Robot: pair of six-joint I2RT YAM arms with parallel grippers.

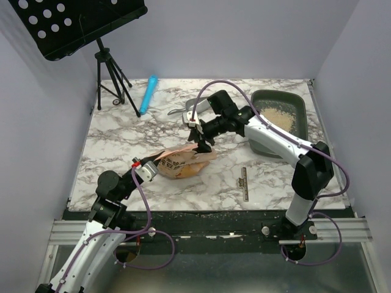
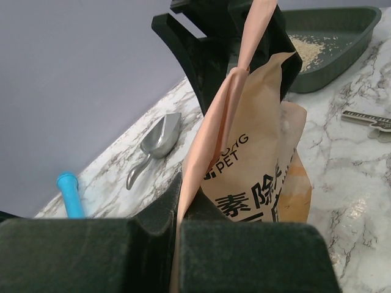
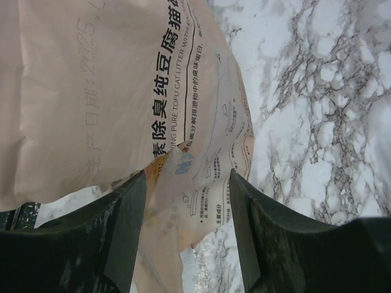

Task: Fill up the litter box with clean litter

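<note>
Litter box (image 1: 278, 93) sat at the far right corner of the table (image 1: 275, 189), its rim close to the right edge. Clean litter (image 1: 278, 116) lay as a thin patch inside it. Bare marble lay between the box and the orange bag (image 1: 177, 163) at mid-table, with a ruler (image 1: 244, 184) on the near side. Scoop (image 1: 181, 111) and blue tube (image 1: 148, 94) lay toward the far edge.

Left arm reached in from the near edge, with the left gripper (image 1: 151, 166) pinched fully closed on the bag's near edge. Right arm bent leftward across the table, with the right gripper (image 1: 201, 145) pointing down. Its jaws were wide apart, astride the bag's far end; pad contact could not be told.
</note>
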